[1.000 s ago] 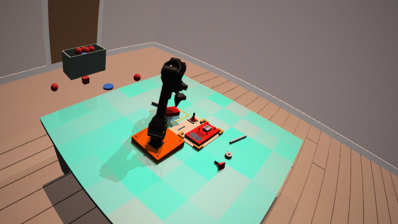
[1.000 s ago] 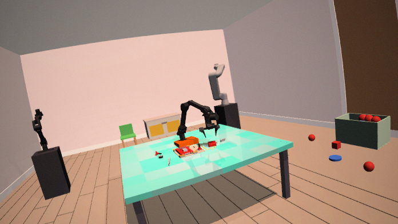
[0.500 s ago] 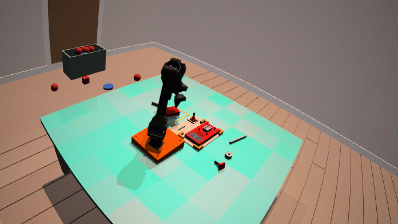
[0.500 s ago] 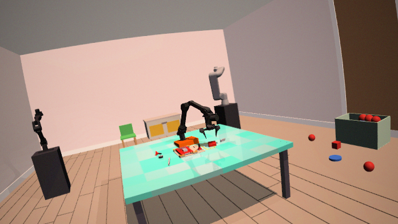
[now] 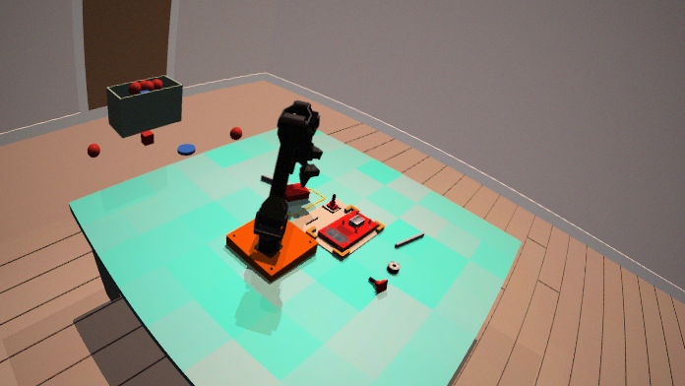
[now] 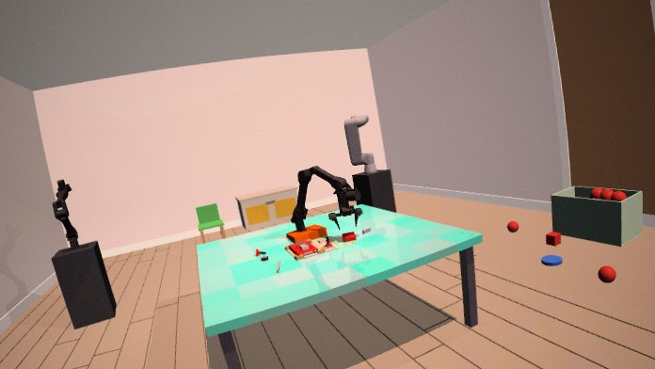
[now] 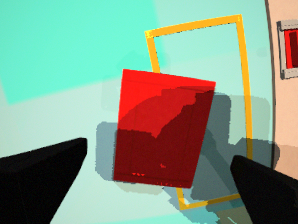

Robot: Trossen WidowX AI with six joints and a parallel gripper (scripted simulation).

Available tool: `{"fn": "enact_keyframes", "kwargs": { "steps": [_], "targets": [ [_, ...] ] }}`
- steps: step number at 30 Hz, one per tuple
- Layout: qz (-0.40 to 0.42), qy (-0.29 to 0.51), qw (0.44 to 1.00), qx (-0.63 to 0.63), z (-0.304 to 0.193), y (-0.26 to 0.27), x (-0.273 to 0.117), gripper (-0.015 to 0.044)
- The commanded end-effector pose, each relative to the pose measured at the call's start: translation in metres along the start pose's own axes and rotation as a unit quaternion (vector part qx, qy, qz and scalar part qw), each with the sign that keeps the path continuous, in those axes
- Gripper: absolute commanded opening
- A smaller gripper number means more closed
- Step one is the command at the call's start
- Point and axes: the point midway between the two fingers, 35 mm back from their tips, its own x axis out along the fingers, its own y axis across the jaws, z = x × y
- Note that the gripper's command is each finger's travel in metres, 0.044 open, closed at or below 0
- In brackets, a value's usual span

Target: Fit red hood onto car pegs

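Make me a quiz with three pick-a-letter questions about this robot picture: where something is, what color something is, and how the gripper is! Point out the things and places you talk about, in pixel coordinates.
1. Where is the red hood?
A) On the car
B) On the table, partly over the yellow outline
C) In the big bin

2. What color is the robot's base plate?
A) Orange
B) Purple
C) White

3. How is the gripper?
A) Shut on the hood
B) Shut on nothing
C) Open, holding nothing

Answers:
1: B, the hood [image 5: 298, 192] [image 6: 348, 236] [image 7: 162, 130] overlaps the yellow outline [image 7: 244, 65] on the table.
2: A, the base plate [image 5: 298, 241] [image 6: 319, 232] looks orange.
3: C, the gripper's [image 6: 348, 227] [image 7: 159, 152] fingers stand wide apart above the hood.
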Motion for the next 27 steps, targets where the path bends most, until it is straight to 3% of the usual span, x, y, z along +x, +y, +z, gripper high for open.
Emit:
{"fn": "enact_keyframes", "kwargs": {
  "steps": [1, 27],
  "targets": [
    [-0.003, 0.004, 1.0, 0.003, -0.002, -0.001, 0.006, 0.044],
    [-0.003, 0.004, 1.0, 0.003, -0.002, -0.001, 0.02, 0.044]
  ]
}}
